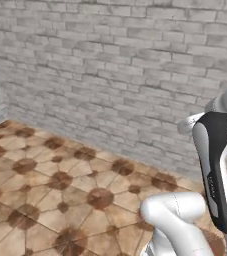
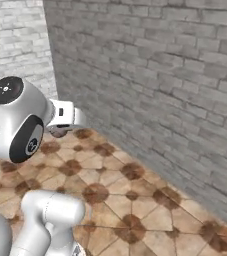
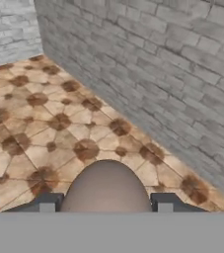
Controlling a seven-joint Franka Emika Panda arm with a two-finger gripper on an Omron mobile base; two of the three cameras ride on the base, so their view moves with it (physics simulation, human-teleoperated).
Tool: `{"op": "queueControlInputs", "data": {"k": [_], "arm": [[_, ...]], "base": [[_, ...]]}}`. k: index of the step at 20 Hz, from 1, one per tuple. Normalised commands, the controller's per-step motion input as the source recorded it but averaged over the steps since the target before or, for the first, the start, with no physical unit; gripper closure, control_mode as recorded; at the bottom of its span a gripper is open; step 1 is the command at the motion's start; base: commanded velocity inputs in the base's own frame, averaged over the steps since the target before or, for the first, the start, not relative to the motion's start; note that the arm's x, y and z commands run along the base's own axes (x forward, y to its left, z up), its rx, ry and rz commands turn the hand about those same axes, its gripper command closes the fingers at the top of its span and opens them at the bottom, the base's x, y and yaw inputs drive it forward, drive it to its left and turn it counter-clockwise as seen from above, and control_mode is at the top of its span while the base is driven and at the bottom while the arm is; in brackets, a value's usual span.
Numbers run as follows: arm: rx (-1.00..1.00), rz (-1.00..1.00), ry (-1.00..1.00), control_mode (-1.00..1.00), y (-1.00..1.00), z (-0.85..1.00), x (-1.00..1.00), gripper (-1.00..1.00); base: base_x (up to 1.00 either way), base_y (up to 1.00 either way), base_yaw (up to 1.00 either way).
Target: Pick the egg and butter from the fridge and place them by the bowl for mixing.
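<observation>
Gripping the egg (image 3: 106, 188), the claw (image 3: 105, 206) above tiled floor (image 3: 29, 123) beside a grey brick wall (image 3: 158, 74).

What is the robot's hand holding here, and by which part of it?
The egg, gripped across its rounded sides between the two fingers of the hand.

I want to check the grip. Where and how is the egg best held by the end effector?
Across its widest middle, one finger on each side, as the hand view shows now. The egg sits between the two fingertips of the end effector, its rounded end pointing forward. The oval narrows toward both ends, so a grip there would probably slip.
</observation>
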Motion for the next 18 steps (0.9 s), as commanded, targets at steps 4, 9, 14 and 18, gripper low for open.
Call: {"op": "queueControlInputs", "data": {"k": [4, 9, 14, 18], "arm": [[0.00, 0.00, 0.00, 1.00, 0.00, 0.00, 0.00, 1.00], [0.00, 0.00, 0.00, 1.00, 0.00, 0.00, 0.00, 1.00], [0.00, 0.00, 0.00, 1.00, 0.00, 0.00, 0.00, 1.00], [0.00, 0.00, 0.00, 1.00, 0.00, 0.00, 0.00, 1.00]], "base": [[0.16, 0.00, 0.90], [0.18, 0.00, 0.89], [0.41, -0.34, 0.73], [0.37, -0.41, 0.69]]}}
